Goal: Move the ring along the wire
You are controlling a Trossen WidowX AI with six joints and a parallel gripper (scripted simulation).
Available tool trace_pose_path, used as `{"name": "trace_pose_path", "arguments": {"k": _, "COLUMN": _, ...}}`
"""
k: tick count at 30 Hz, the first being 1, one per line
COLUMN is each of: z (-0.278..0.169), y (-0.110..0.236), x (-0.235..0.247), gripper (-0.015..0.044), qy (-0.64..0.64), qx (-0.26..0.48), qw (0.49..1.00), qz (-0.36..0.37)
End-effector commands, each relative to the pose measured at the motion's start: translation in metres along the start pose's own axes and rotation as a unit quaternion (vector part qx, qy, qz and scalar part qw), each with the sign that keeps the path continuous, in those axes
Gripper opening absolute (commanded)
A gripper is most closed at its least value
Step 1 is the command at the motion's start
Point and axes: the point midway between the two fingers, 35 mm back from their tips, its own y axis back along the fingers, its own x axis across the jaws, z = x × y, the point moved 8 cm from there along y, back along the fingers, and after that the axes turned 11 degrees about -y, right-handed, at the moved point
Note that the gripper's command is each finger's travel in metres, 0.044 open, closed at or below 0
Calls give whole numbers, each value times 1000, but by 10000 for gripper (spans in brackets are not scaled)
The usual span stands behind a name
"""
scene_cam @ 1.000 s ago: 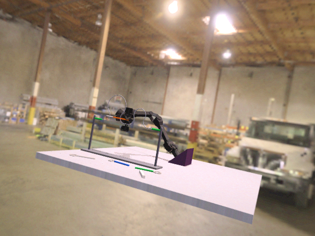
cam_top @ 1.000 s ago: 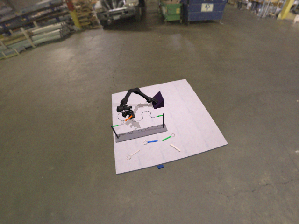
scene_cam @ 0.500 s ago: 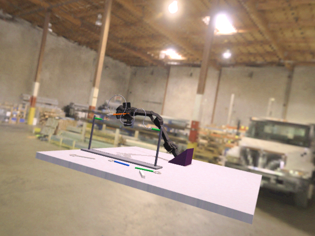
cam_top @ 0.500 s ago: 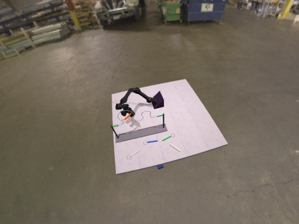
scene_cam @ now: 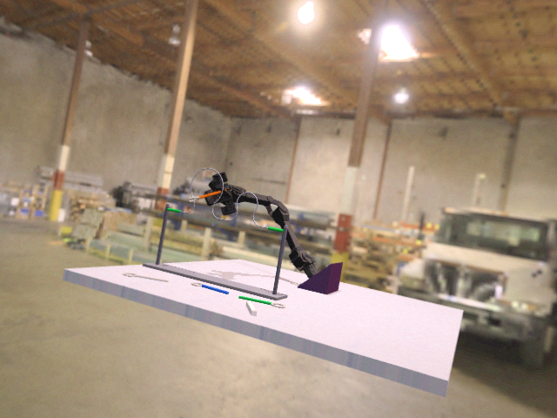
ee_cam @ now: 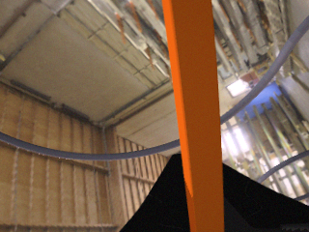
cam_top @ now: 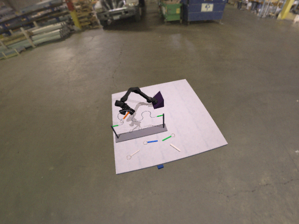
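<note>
The orange handle (cam_top: 125, 115) (scene_cam: 209, 195) (ee_cam: 193, 110) is held above the board near the left post (cam_top: 115, 132) (scene_cam: 161, 236). My gripper (cam_top: 127, 112) (scene_cam: 217, 193) is shut on it. The small ring (scene_cam: 192, 198) at the handle's far end sits by the large loop of thin grey wire (scene_cam: 201, 171) (ee_cam: 97, 153), just right of the left green part (cam_top: 115, 125) (scene_cam: 174, 210). I cannot tell whether ring and wire touch. The other green part (cam_top: 159, 115) (scene_cam: 275, 228) is at the right post (cam_top: 163, 120) (scene_cam: 278, 265).
The posts stand on a grey base bar (cam_top: 145, 133) (scene_cam: 211, 277). In front lie a blue-handled ring (cam_top: 152, 141) (scene_cam: 215, 289), a green-handled ring (cam_top: 166, 138) (scene_cam: 254, 300), a white stick (cam_top: 174, 147) (scene_cam: 251, 307) and a white-handled ring (cam_top: 133, 153) (scene_cam: 144, 277). The arm rises from a purple wedge (cam_top: 158, 100) (scene_cam: 325, 279).
</note>
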Motion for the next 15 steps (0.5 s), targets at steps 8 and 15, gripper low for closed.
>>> {"name": "trace_pose_path", "arguments": {"k": 8, "z": -3, "y": 0, "x": 18, "gripper": -150, "qy": -38, "qx": -7, "qw": 999, "qz": 20}}
{"name": "trace_pose_path", "arguments": {"k": 15, "z": -3, "y": 0, "x": 23, "gripper": -150, "qy": -29, "qx": -8, "qw": 999, "qz": 14}}
